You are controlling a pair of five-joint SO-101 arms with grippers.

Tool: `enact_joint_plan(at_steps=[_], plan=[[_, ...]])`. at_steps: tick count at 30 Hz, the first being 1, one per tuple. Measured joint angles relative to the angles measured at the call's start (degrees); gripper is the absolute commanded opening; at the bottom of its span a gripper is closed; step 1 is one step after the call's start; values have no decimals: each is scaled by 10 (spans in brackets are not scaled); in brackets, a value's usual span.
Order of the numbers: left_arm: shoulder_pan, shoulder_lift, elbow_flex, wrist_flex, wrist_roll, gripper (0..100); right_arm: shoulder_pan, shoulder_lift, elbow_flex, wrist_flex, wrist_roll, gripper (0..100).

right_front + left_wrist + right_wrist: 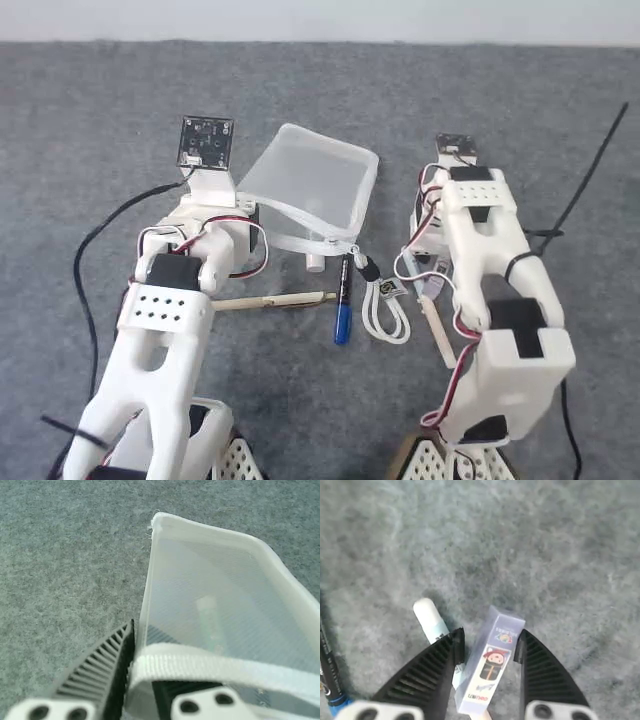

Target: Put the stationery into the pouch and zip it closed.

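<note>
Pouch (pixel 310 185) in high view lies mid-tabletop (pixel 90 110), left arm (pixel 205 245) at its near edge. Pen (pixel 343 300), pencil (pixel 275 300) and cord loop (pixel 385 318) lie betw. the arms, not yet packed. Left wrist view: jaws clamped on pouch (pixel 220 590) rim band. Right wrist view: right arm's (pixel 480 250) jaws narrow-open, straddling small box (pixel 490 672), white tube (pixel 431 620) just beside one. Step prob. grabbing box. Next needs clean squeeze w/o pinching tube, then lift over pen and cord to pouch mouth.
</note>
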Motion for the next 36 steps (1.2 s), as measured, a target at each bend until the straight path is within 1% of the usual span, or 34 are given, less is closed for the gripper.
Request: enact_joint_plan(at_steps=[4,11,19,24,33,36], plan=[[0,0,0,0,0,12,3,35,-33,23,0,145],[0,0,0,0,0,12,4,102,-110,75,0,5],[0,0,0,0,0,12,4,101,-113,82,0,7],[0,0,0,0,0,12,3,45,-73,76,0,7],[0,0,0,0,0,12,2,-87,50,-13,11,7],[0,1,-16,25,0,12,2,-113,79,-41,15,7]])
